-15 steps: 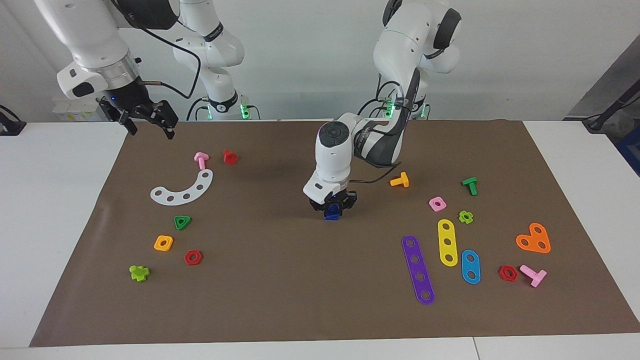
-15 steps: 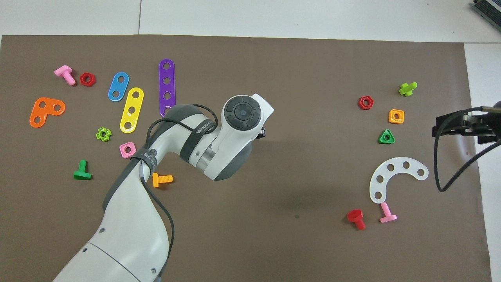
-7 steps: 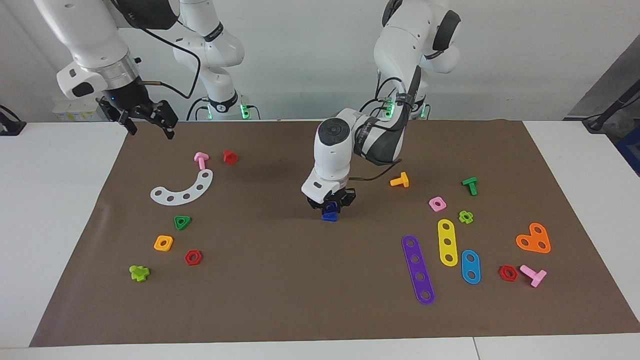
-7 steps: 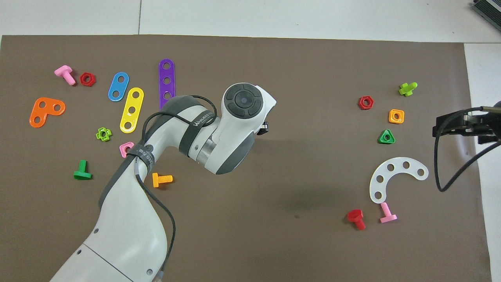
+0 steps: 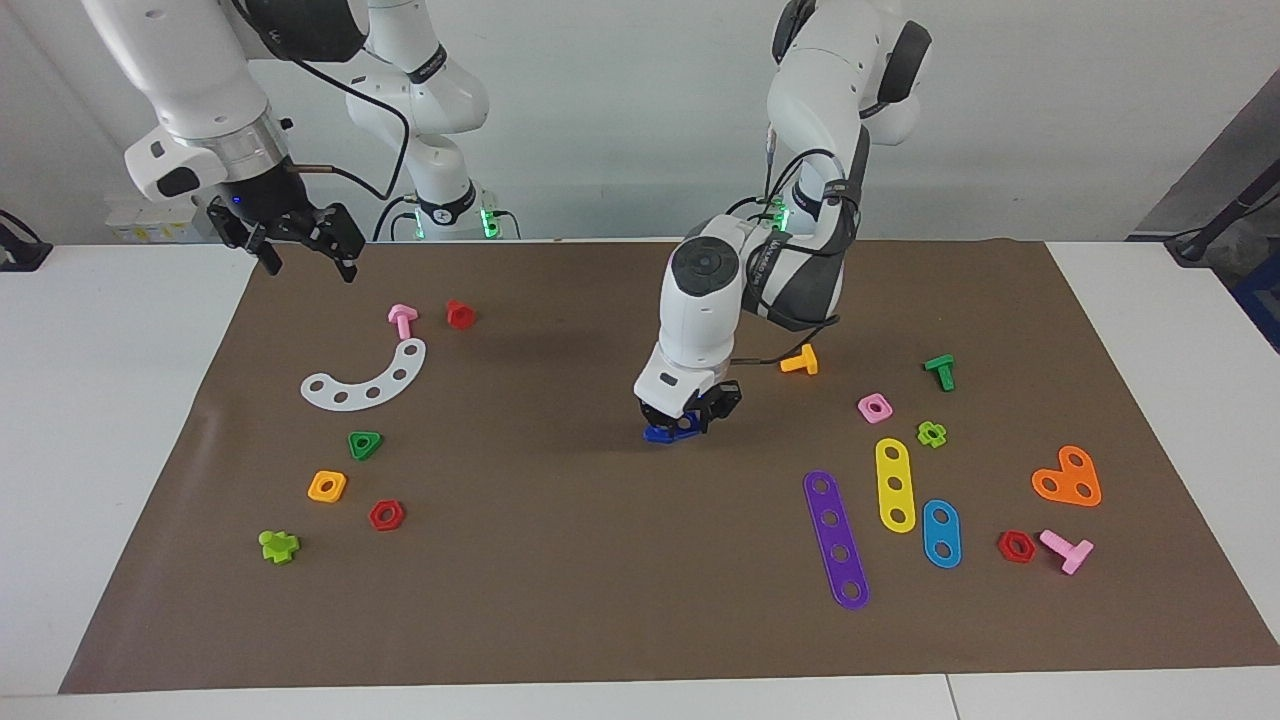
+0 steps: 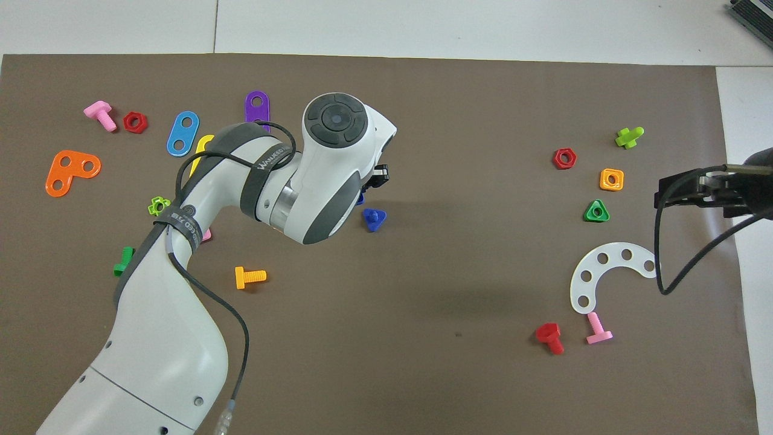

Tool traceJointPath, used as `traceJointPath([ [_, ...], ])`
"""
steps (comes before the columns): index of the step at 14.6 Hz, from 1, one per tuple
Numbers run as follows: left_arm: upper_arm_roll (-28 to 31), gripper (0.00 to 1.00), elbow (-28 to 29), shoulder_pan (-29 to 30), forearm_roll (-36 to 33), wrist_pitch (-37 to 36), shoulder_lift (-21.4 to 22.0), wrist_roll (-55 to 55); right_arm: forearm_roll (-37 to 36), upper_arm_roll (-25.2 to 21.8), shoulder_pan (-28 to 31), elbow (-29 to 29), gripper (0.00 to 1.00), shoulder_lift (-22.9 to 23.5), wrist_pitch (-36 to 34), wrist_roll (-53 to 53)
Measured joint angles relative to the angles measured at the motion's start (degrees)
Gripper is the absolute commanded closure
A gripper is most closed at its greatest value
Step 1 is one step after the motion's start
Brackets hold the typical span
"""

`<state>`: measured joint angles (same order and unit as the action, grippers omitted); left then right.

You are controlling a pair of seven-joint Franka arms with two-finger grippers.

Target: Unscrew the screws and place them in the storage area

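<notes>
Facing view: the left gripper (image 5: pixel 690 418) sits low over the middle of the brown mat (image 5: pixel 600 600) on the worktop (image 5: pixel 100 400), having risen a little since a second ago. A blue piece (image 5: pixel 670 432) is held in its fingertips, above the mat. The right gripper (image 5: pixel 300 240) waits in the air over the mat's edge, fingers apart, as before.

Overhead view: the blue bolt (image 6: pixel 374 219), earlier hidden under the left wrist, now shows uncovered above the mat, just beside the wrist. The left gripper (image 6: pixel 369 184) is mostly hidden. The right gripper (image 6: pixel 694 192) hangs near the green triangle (image 6: pixel 596 211).
</notes>
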<state>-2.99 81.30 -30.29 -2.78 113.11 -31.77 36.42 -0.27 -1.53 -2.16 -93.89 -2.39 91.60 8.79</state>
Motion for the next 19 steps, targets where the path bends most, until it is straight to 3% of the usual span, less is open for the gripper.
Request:
traceJointPath([
  [4, 0.1, 0.69, 0.1, 5.9, 0.0, -1.3, 0.0, -9.7, 0.0, 0.1, -2.8, -3.5, 0.00, 0.1, 7.8, 0.0],
  [7, 0.1, 0.69, 1.1, 10.6, 0.0, -1.8, 0.2, -18.5, 0.1, 0.2, -8.5, -6.8, 0.00, 2.6, 15.4, 4.3],
  [10, 0.1, 0.70, 4.2, 14.7, 0.1, -1.8, 1.0, -26.3, 0.1, 0.4, -17.7, -6.3, 0.00, 10.0, 24.6, 16.9],
  [15, 0.0, 0.68, 12.3, 16.7, 0.1, 0.3, 4.6, -30.9, 0.0, 0.5, -28.8, -0.2, 0.00, 22.3, 32.0, 29.8],
  [19, -0.3, 0.53, 20.5, 16.7, 0.1, 7.8, 7.1, -30.9, -0.1, 0.4, -32.0, 0.4, 0.00, 28.1, 38.3, 31.2],
])
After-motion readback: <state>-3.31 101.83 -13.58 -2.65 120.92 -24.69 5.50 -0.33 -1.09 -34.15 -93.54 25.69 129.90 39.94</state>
